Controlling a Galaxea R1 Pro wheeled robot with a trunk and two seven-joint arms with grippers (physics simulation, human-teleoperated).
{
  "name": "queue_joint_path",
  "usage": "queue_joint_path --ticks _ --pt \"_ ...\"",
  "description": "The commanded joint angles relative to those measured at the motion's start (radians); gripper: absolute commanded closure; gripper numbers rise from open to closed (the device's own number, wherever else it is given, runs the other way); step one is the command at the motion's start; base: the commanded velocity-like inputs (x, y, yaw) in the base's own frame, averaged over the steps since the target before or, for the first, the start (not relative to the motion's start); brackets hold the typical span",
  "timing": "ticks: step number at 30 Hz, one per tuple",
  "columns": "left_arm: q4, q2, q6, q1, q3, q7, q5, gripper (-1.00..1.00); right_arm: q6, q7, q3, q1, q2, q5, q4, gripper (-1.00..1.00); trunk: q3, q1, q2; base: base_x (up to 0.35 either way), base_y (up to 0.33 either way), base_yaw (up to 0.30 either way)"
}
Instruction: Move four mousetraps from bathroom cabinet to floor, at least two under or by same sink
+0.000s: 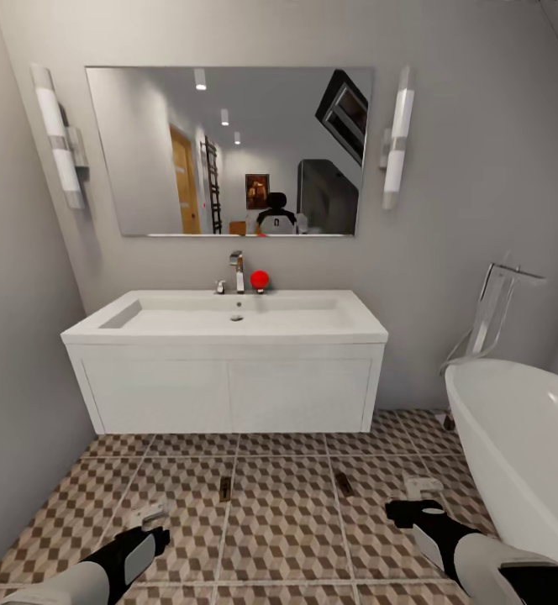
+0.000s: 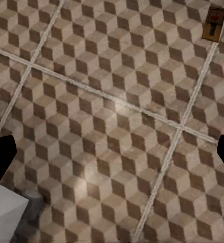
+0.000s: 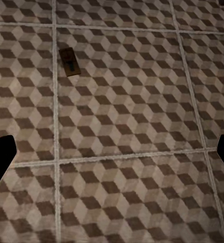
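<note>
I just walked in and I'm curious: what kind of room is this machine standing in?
A bathroom, it seems: a wide white rectangular sink with a chrome tap under a wall mirror, and a white oval bathtub on patterned cube-print floor tiles.

Two mousetraps [image 1: 225, 488] [image 1: 344, 483], one sink [image 1: 228, 323], one bathtub [image 1: 523, 437].

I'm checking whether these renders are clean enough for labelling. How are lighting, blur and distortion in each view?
Head view: even, soft light, wide-angle bending of the walls, and both mousetraps are small and slightly soft on the floor. Left wrist view: a pale glare patch on the tiles, mousetrap readable. Right wrist view: dimmer, flat light, mousetrap blurry.
</note>
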Motion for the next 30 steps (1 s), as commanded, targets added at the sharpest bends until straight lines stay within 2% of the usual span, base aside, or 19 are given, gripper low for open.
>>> queue_joint_path --ticks 1,7,19,22,23,30 --pt "-0.002 0.000 0.007 0.000 -0.009 0.005 0.007 -1.00 -0.003 -0.003 0.006 -0.001 0.000 -0.001 0.003 -1.00 0.002 -0.004 0.007 0.000 0.000 0.000" --pt "0.049 0.011 -0.006 0.001 -0.009 0.002 0.014 -1.00 -0.010 -0.006 0.007 0.079 -0.001 0.000 0.005 -1.00 0.021 -0.027 0.049 0.000 0.000 0.000" --pt "0.075 0.013 -0.019 0.023 -0.009 0.001 0.015 -1.00 -0.014 -0.023 0.007 0.126 -0.022 -0.003 0.006 -1.00 0.059 -0.073 0.133 0.000 0.000 0.000" --pt "0.077 0.011 -0.019 0.046 -0.009 0.000 0.015 -1.00 -0.014 -0.024 0.007 0.155 -0.024 -0.004 0.006 -1.00 0.068 -0.085 0.154 0.000 0.000 0.000" --pt "0.077 0.005 -0.020 0.074 -0.009 0.000 0.013 -1.00 -0.014 -0.025 0.007 0.188 -0.025 -0.005 0.006 -1.00 0.071 -0.088 0.161 0.000 0.000 0.000" --pt "0.078 -0.011 -0.024 0.147 -0.009 -0.017 0.012 -1.00 -0.015 -0.025 0.006 0.256 -0.025 -0.012 0.006 -1.00 0.093 -0.115 0.210 0.000 0.000 0.000"
